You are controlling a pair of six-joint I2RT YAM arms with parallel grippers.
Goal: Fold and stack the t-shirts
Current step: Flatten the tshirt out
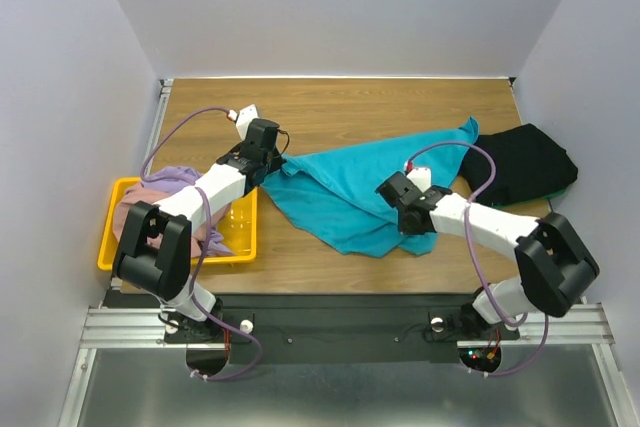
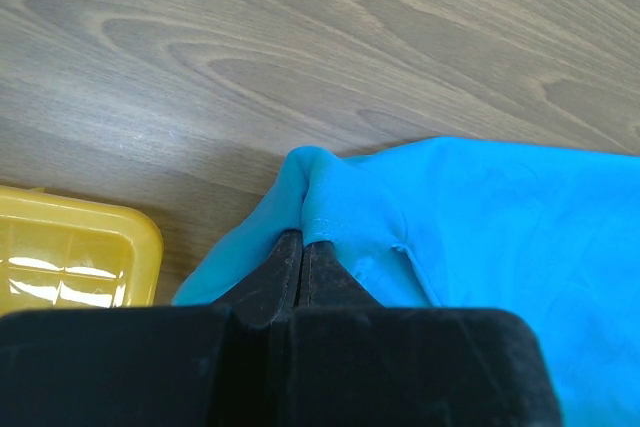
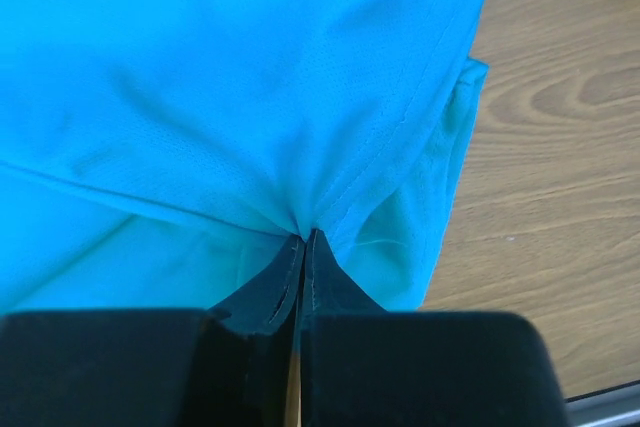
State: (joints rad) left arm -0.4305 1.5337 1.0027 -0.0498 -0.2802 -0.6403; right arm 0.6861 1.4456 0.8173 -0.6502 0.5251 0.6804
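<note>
Judging the job as barely begun. Across the middle of the table [image 1: 340,107], at frame centre in the top view: a teal shirt [image 1: 340,197], unfolded, rumpled, stretched as a loose band from centre left to upper right. At right of frame, just beside the teal's far tip: a black shirt [image 1: 520,167] in a compact heap with a sliver of green [image 1: 570,185] beneath it. Perhaps the start of a stack, though hard to tell whether neatly folded. At left of frame: a yellow tray [image 1: 106,242] holding pink [image 1: 135,202] and lavender [image 1: 172,177] cloth, bunched, not yet folded. Left to do, by this reading: flattening and folding the teal, placing it on a pile, then repeating for the tray's load.

Reaching from lower left toward frame centre: the left arm, elbow bent over the tray, wrist tipped down at the teal's left corner. Coming in from lower right: the right arm, low and nearly flat, wrist over the shirt's near edge. Clamped tight on a fold of teal at that left corner, near the tray's rim: the left gripper [image 2: 302,247]. Likewise pinched onto teal beside a stitched hem, cloth puckering into the closed tips: the right gripper [image 3: 303,242].
</note>
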